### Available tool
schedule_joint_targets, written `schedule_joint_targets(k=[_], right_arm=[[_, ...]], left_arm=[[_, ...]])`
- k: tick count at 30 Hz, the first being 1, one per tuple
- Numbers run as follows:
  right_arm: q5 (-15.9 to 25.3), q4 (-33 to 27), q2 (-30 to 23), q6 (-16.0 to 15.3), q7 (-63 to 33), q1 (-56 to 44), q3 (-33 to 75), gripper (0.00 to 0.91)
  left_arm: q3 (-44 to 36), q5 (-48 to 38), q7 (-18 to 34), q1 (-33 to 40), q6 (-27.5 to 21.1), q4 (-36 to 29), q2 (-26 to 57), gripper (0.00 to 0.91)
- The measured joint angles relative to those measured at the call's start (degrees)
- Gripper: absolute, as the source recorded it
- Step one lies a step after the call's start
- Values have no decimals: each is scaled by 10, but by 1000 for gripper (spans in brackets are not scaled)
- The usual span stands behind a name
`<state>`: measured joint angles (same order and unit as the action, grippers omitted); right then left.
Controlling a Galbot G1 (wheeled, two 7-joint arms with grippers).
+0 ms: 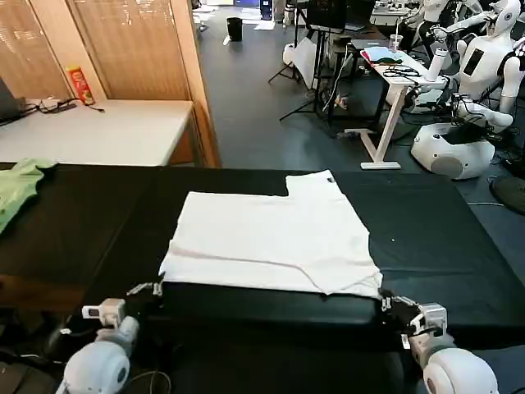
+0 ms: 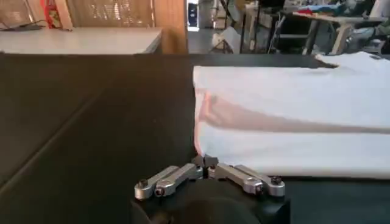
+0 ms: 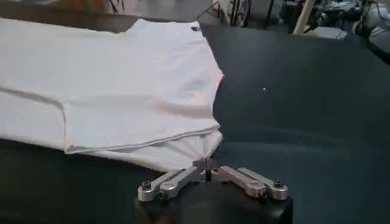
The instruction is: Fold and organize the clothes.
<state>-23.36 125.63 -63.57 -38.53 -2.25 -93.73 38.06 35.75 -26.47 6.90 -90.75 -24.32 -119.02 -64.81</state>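
Both grippers are closed at the near hem of the white T-shirt [image 1: 275,238], the left gripper [image 1: 153,289] at its left corner, the right gripper [image 1: 388,302] at its right corner, the shirt lying partly folded mid-counter [image 1: 459,246].

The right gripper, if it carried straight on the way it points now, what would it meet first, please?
Most likely the white T-shirt: the right gripper sits at its near right corner, fingertips closed at the hem, pointing across the black table. Whether it already touches is unclear.
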Motion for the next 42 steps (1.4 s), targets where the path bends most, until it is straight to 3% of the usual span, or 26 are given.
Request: schedule_joint_targets(k=[8,12,16,24,34,42], right_arm=[[13,53,-6,-3,0,-34,18,878],[-21,81,-1,11,4,-31,39,878],[-55,65,14,33,-10,24,42,878],[-60,-80,29,61,-36,241,-28,878],[-67,-316,10,67,-43,482,-169,878],[-98,-488,-15,66,-45,608,-244,878]], left_arm=[[31,6,5,-39,-3,-43,-3,878],[47,-11,-3,-49,-7,-60,3,878],[63,-62,-16,-30,-4,-58,11,878],[31,-130,6,128,-31,13,41,878],[-87,-175,-6,377,-59,230,73,878],[-176,-169,-26,506,-76,381,60,878]])
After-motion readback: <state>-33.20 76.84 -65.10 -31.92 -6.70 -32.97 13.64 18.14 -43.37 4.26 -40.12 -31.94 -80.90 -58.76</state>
